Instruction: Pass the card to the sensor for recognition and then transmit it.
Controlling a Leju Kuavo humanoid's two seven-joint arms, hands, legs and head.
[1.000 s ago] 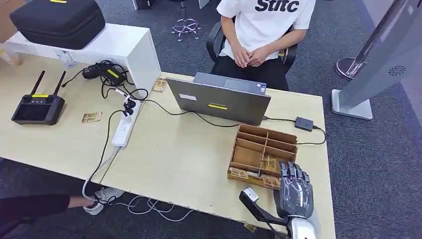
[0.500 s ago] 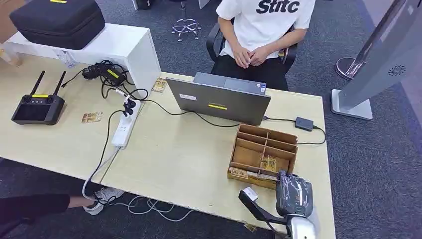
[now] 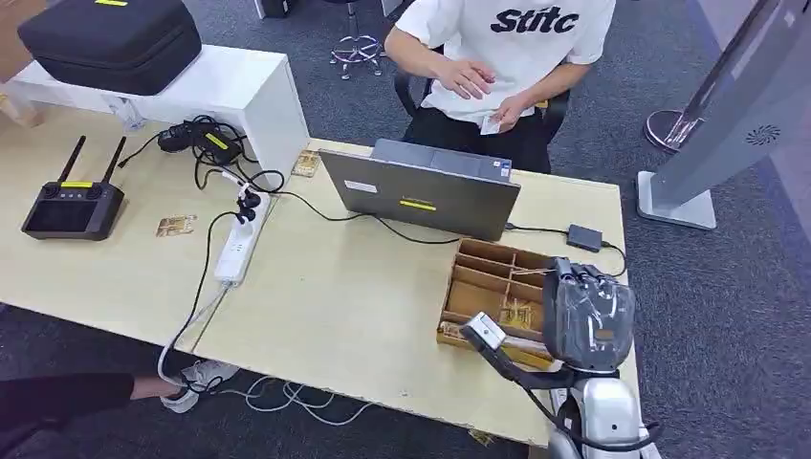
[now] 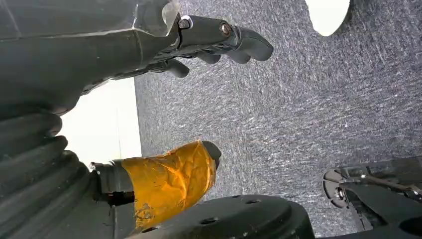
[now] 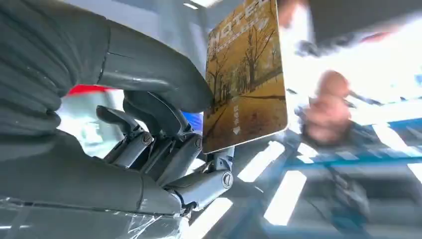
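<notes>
One card (image 5: 246, 79), gold-printed, pinched by right hand (image 3: 591, 320) above wooden tray (image 3: 478, 287) at desk's near right. Left hand (image 4: 199, 40) empty, fingers apart. Step: card lifted; next, probably carry it to sensor.

1. A grey laptop (image 3: 421, 194) stands open in the upper middle of the frame, on the pale wooden desk (image 3: 335, 296).
2. A white power strip (image 3: 236, 251) lies left of centre, with dark cables running into it.
3. A black remote controller (image 3: 73, 206) with two antennas sits at the left edge.
4. A black carrying case (image 3: 110, 38) rests on a white shelf (image 3: 220, 86) in the upper left corner.
5. A small black adapter box (image 3: 583, 237) lies right of the laptop, cabled to it.
6. A person in a white T-shirt (image 3: 507, 43) sits at the top centre, behind the desk.
7. A grey stand (image 3: 712, 143) rises at the upper right, on blue-grey carpet.
</notes>
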